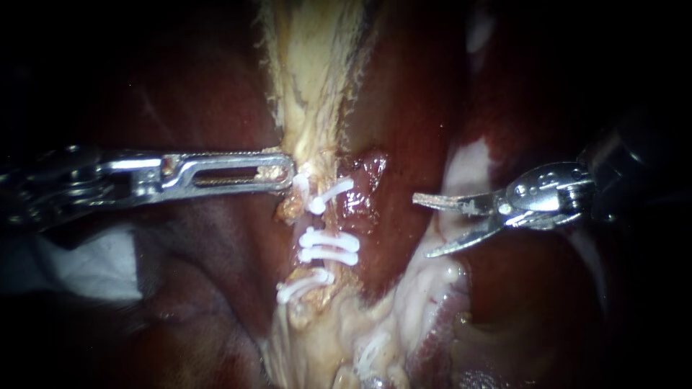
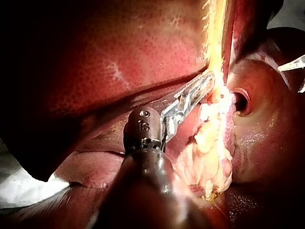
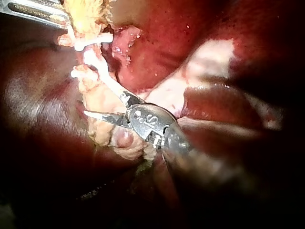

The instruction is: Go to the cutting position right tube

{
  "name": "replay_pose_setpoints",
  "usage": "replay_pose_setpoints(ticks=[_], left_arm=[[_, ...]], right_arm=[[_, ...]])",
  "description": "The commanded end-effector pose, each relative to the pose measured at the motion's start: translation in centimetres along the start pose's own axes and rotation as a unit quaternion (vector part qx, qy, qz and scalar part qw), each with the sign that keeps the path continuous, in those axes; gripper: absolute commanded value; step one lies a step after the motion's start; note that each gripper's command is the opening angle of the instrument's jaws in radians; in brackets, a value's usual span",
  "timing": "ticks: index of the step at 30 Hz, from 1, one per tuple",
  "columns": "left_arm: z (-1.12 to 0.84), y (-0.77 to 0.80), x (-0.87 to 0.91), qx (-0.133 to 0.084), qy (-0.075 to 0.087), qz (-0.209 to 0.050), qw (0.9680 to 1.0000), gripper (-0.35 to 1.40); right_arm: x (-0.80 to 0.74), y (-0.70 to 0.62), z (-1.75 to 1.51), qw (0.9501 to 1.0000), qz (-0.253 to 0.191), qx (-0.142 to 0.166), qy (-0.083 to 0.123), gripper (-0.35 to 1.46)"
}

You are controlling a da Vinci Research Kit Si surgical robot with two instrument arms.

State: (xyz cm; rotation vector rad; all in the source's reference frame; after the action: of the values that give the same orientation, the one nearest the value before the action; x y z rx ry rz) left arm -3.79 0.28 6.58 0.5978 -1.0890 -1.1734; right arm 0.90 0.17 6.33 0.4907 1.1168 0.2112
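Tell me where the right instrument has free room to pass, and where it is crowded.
Free: the bare red strip between the white clips and the right instrument, blades open. Crowded: the upper clips, where the left instrument grips pale tissue.

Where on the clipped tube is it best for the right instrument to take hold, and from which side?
Probably the bare stretch of the tube between the top clip and the middle clips. Come from its right side, straight across: the tube runs upright in the endoscope view, and the right instrument's open blades face it, apart from it.
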Motion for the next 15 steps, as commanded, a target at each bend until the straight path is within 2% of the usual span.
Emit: replay_pose_setpoints(ticks=[1, 6, 9, 11, 15], left_arm=[[0.00, 0.00, 0.00, 0.000, 0.000, 0.000, 1.0000, -0.35], [-0.03, -0.02, -0.02, 0.001, 0.000, -0.001, 1.0000, -0.35], [-0.13, -0.07, -0.08, 0.003, 0.002, -0.003, 1.0000, -0.35], [-0.20, -0.10, -0.13, 0.004, 0.005, -0.005, 1.0000, -0.35], [-0.38, -0.17, -0.21, 0.010, -0.001, -0.007, 0.9999, -0.35]], right_arm=[[0.00, 0.00, 0.00, 1.0000, 0.000, 0.000, 0.000, 1.41], [-0.01, -0.02, 0.01, 1.0000, -0.001, 0.000, 0.000, 1.41], [-0.05, -0.04, 0.08, 0.9999, -0.002, 0.010, 0.001, 1.37], [-0.11, -0.05, 0.18, 0.9998, 0.007, 0.019, 0.002, 1.36], [-0.26, -0.06, 0.49, 0.9990, 0.030, 0.034, 0.000, 1.34]])
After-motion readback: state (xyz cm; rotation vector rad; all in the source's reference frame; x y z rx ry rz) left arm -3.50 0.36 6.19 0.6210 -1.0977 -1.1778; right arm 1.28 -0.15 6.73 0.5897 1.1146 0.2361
